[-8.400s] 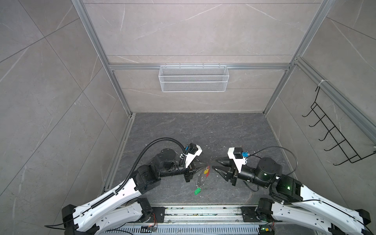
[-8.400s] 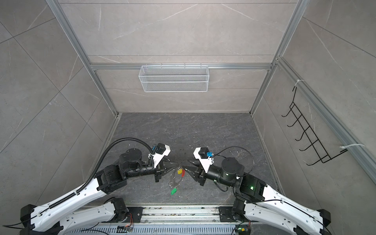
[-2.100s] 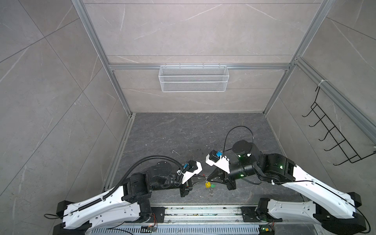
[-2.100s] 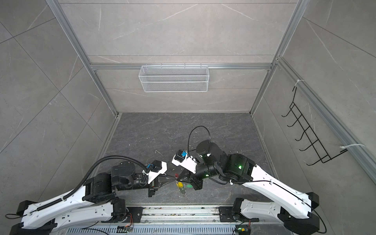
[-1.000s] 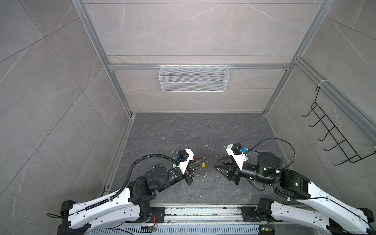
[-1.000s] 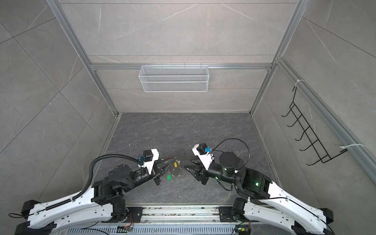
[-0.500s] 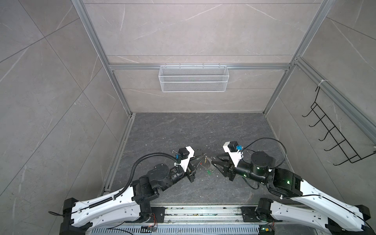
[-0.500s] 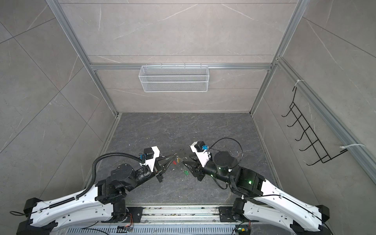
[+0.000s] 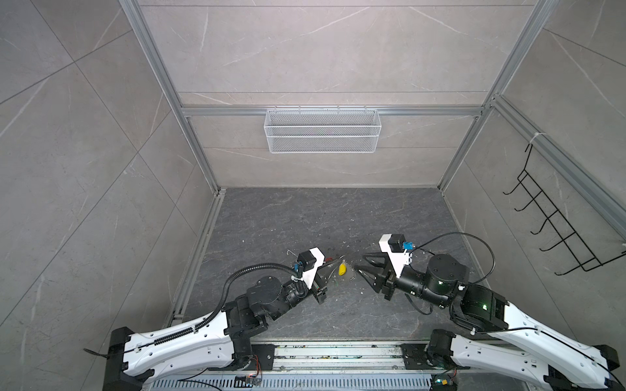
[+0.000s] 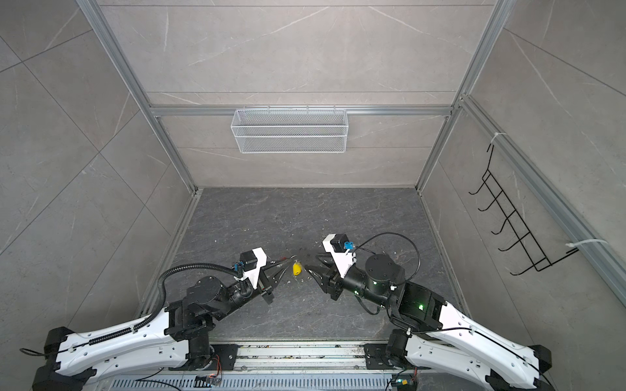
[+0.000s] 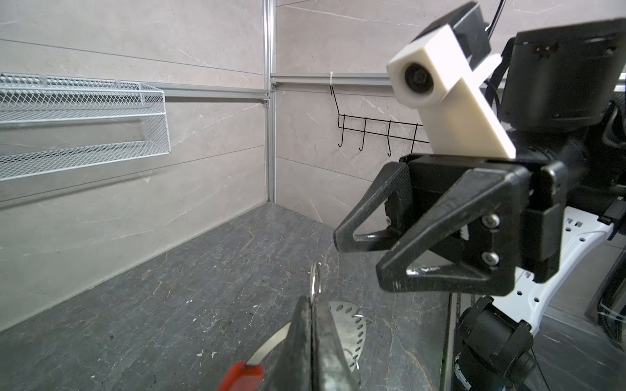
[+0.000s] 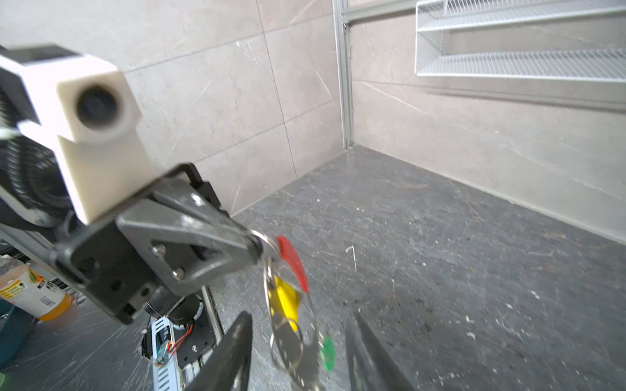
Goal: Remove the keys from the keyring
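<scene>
Keys (image 12: 288, 338): all three threaded on the keyring (image 12: 293, 262) yet, dangling in mid-air above the floor (image 9: 305, 220), between the two arms. Red key uppermost, green key (image 12: 327, 352) lowest and blurred, probably swinging. Held up by the left claw (image 12: 254, 243), pressed together on the hoop close by the red key (image 11: 242, 374). Right claw (image 9: 360, 262) apart and empty, one finger (image 12: 233, 352) either side of the bunch in its wrist view, touching nothing.

Changed over the last two seconds: bunch carried up and away from the front rail (image 9: 338, 352); right arm swung off from above it to its own side, tips now levelled at the bunch. Most likely no key freed so far. Looks like a re-aim for a fresh pinch on the yellow key, better with the bunch steadier first.
</scene>
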